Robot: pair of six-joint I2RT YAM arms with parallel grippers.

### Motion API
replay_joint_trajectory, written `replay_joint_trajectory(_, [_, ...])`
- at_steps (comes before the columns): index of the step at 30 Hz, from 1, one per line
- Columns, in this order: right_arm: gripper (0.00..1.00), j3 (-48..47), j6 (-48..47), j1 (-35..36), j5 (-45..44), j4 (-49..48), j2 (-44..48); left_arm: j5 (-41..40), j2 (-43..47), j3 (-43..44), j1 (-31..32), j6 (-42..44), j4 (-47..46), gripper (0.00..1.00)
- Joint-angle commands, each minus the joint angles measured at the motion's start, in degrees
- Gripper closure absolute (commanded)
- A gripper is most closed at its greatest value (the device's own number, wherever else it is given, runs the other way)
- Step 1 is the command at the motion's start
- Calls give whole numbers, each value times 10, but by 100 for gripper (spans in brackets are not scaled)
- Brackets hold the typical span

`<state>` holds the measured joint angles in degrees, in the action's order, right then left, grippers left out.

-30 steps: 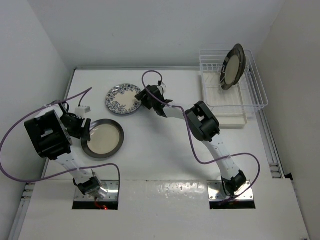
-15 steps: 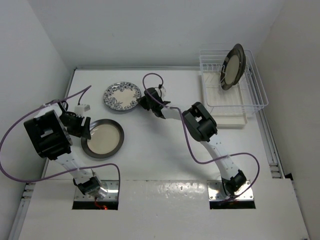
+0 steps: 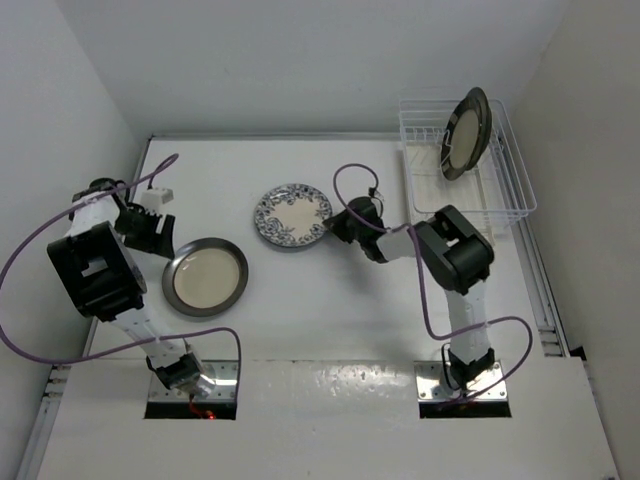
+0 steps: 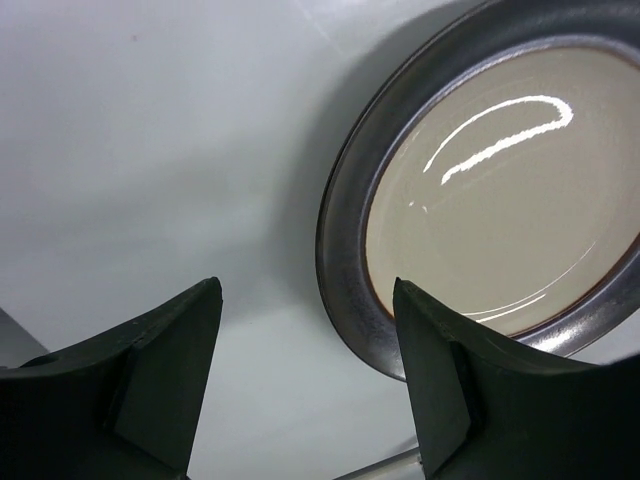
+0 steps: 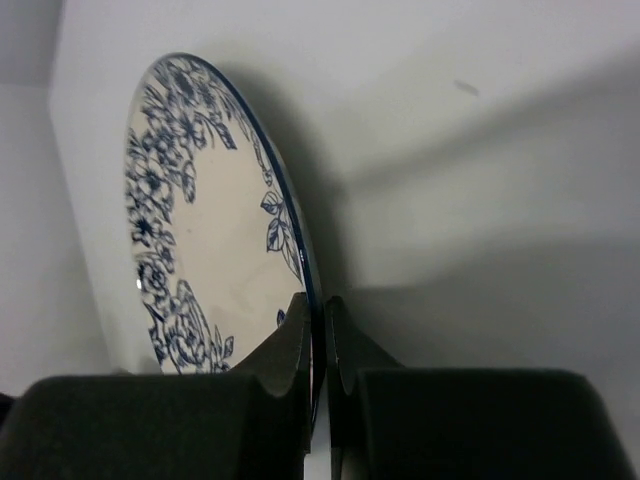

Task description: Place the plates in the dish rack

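Observation:
The white plate with the blue floral pattern [image 3: 292, 217] [image 5: 200, 220] is near the middle of the table. My right gripper [image 3: 337, 224] [image 5: 318, 312] is shut on its right rim, one finger on each face. A cream plate with a dark rim [image 3: 205, 277] [image 4: 500, 190] lies flat on the table at the left. My left gripper [image 3: 160, 240] [image 4: 305, 300] is open just beyond its upper-left edge, the rim near the right fingertip [image 4: 420, 320], nothing held. The white wire dish rack [image 3: 510, 170] stands at the back right. Another dark-rimmed plate [image 3: 465, 132] stands upright in it.
The rack's white tray base [image 3: 455, 238] juts out toward the table's middle. Purple cables loop above both arms, one near the held plate [image 3: 355, 178]. Walls close in the table at the left, back and right.
My right gripper has shut on the floral plate's rim and carried it from the back left toward the table's middle. The left gripper drew back from the dark-rimmed plate toward the back.

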<state>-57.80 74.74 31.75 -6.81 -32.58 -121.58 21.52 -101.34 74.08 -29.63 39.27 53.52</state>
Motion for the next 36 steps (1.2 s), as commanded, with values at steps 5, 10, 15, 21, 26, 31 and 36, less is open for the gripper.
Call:
replay_joint_trajectory(5, [100,257,-104,-6,65,-32,165,-5,45,44,48,-19,6,24])
replay_joint_trajectory(10, [87,331,-62,-18,78,-88,166,-10,50,49,72,-19,6,24])
replay_joint_trajectory(15, [61,342,-31,-8,80,-161,139,-10,55,49,84,-24,12,23])
replay_joint_trajectory(21, [71,323,-5,-1,55,-152,103,-10,61,49,84,-24,12,23])
replay_joint_trajectory(26, [100,333,12,-12,38,-154,92,-10,61,49,84,-30,12,23])
replay_joint_trajectory(31, [100,301,-95,-17,65,-151,148,-10,61,49,84,-30,12,23])
replay_joint_trajectory(36, [100,226,-247,-15,13,-37,287,-5,61,62,84,-50,12,23])
